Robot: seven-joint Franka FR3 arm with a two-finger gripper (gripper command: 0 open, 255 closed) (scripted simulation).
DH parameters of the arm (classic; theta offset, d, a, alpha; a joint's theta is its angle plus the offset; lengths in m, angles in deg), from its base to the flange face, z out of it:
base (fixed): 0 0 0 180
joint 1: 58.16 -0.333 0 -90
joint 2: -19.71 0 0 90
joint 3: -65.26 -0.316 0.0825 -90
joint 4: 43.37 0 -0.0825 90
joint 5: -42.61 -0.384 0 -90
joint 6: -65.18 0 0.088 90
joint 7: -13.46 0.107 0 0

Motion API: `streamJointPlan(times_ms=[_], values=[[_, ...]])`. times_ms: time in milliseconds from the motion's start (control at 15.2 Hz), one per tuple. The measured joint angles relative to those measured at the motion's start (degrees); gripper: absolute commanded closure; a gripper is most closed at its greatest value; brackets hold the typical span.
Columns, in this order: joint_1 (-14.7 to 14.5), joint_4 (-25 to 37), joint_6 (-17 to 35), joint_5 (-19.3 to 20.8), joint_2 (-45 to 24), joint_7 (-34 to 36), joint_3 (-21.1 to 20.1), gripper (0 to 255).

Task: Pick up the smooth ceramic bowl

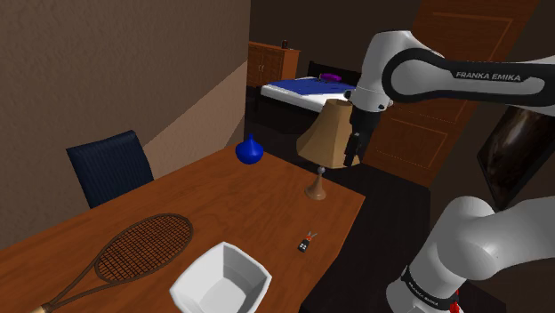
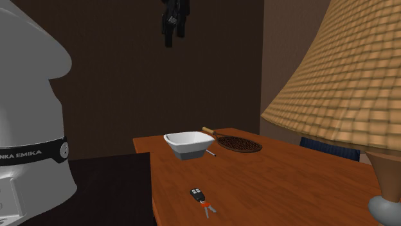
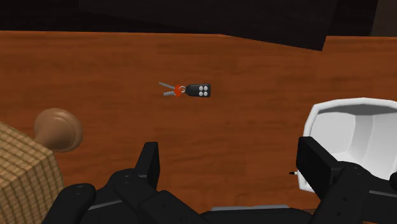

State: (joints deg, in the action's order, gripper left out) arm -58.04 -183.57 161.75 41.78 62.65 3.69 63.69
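**While pincer (image 3: 230,162) hangs high, bowl (image 1: 222,280) waits by bench (image 1: 231,200) edge**

Since the pincer is spread wide w/ nothing in its gap, the step in hand looks like the reach. In the shoulder view it hovers well above the bench, just at 3 o'clock of the lamp (image 1: 325,133) shade. Best plan, imo: lift clear of the shade first and swing toward 7 o'clock over the key fob (image 1: 305,243). Then drop straight down w/ one finger inside and one outside a side wall, as the bowl looks too broad to span whole. Close gently; a glossy wall may slip, so bite deep below the rim.

Bowl's look: plain white, squarish w/ rounded corners, flared walls, smooth shiny inside, empty, upright. In the shoulder view it sits near the bench's 5 o'clock edge, approx. 8 o'clock from the fob. The racket (image 1: 133,253) head lies at its 10 o'clock, near but apart.
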Motion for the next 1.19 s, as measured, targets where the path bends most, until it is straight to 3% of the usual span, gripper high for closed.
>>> streamJointPlan(times_ms=[330,1188], values=[[-0.99,-2.59,4.93,-2.2,-2.68,1.5,-1.13,0],[-6.32,-8.8,29.67,-12.37,-21.55,5.51,-6.25,0]])
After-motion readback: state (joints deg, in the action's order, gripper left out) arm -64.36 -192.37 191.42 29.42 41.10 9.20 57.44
